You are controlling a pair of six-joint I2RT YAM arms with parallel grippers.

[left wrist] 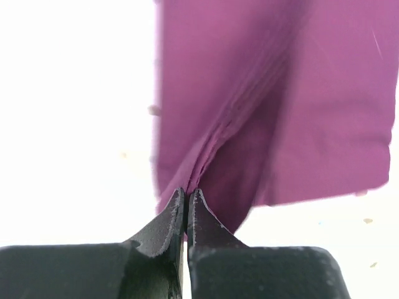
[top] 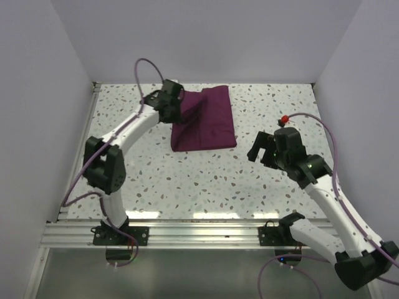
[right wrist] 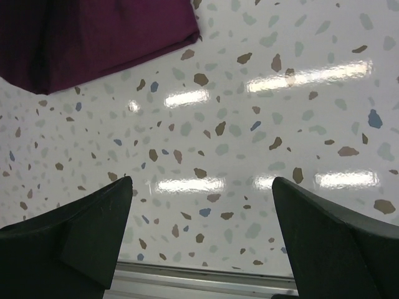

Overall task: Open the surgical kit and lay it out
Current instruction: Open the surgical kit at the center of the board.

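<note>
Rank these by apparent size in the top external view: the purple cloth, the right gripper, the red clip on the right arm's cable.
Largest: purple cloth.
Middle: right gripper, raised off the table yet clearly smaller.
Smallest: red clip.

- No text, label, brand, number or sign can be read in any view.
- cloth wrap: plain plum fabric, nothing legible on it.
- table: speckled pattern only, nothing legible.
</note>
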